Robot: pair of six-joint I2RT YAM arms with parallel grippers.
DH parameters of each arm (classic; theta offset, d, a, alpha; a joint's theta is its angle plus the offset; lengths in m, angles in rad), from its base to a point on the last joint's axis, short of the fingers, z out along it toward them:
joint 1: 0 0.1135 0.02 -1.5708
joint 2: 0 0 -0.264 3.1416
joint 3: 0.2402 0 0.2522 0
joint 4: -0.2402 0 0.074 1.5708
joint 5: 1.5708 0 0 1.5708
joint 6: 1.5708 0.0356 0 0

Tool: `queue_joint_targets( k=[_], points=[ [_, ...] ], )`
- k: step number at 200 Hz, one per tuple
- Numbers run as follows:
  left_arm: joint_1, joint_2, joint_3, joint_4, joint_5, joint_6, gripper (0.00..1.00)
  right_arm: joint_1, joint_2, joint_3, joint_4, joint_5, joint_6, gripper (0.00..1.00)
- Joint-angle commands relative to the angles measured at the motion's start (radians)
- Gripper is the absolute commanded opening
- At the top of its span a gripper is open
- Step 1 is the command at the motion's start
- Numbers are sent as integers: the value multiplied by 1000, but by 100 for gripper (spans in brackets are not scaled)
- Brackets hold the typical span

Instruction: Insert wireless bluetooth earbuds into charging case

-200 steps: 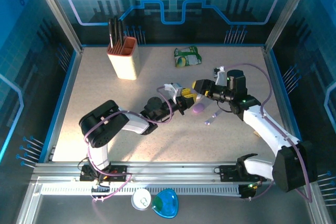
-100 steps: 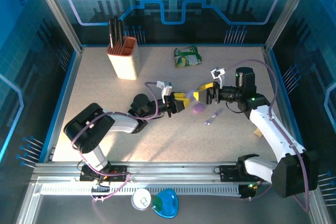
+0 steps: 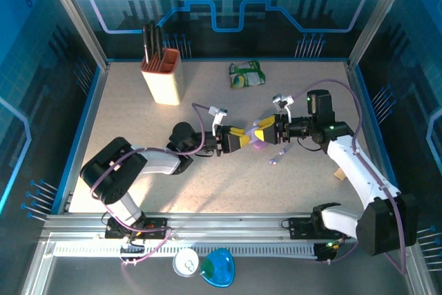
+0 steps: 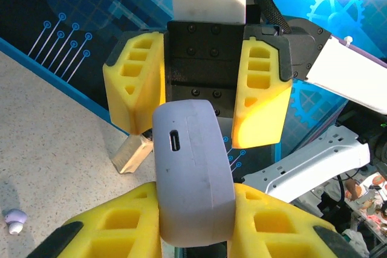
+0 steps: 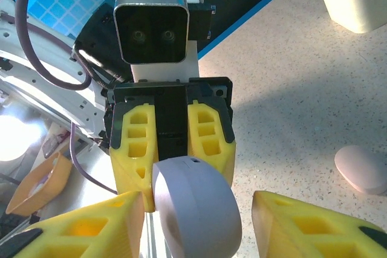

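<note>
Left pincer (image 3: 237, 139) clamped on lilac case (image 4: 190, 167). Right pincer (image 5: 196, 200) straddles its far end, not yet pinching. I square up, then close gently. Earbud (image 4: 13, 219) on table (image 4: 60, 131), below-right of left pincer.

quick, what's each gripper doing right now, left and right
Left gripper: shut on the lilac charging case.
Right gripper: open, fingers either side of the same case, not clamped.
</note>
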Motion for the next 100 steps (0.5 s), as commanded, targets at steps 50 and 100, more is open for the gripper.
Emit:
queue_joint_targets(
  k=[50,100],
  points=[
    [9,8,55,31,10,-30,20,11,18,29,27,-21,40,28],
    [14,-9,28,31,-106,125,57,9,11,2,155,108,329,20]
  ],
)
